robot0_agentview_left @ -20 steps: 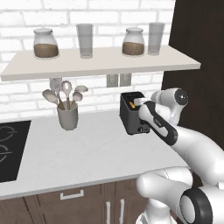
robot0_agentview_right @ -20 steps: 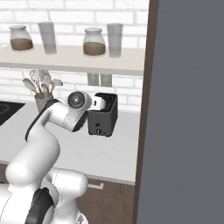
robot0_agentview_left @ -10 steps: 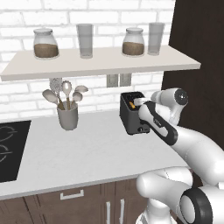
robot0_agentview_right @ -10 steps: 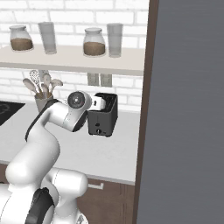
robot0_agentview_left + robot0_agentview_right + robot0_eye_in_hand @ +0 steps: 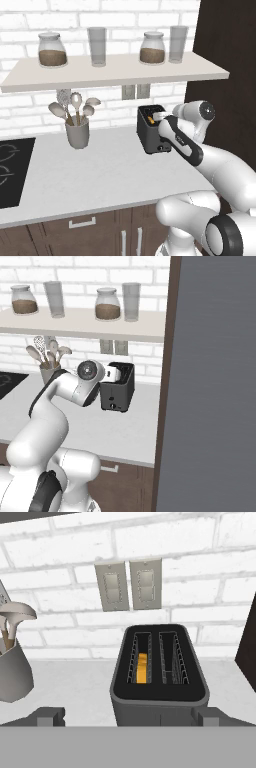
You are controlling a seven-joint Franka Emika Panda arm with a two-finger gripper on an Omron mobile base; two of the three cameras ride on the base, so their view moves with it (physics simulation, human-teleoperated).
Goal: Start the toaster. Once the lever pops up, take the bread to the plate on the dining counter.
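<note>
The toaster stands at the middle right of the left base view, near the back of the white counter, with a dark panel close on its right and a shelf overhead. Open counter spreads to its left as far as the utensil holder. The hand hangs just before the toaster, jaws spread wide, holding nothing. The hand view looks down into the slots: the bread sits sunk in the left one, with two wall switches behind. No writing is legible.
</note>
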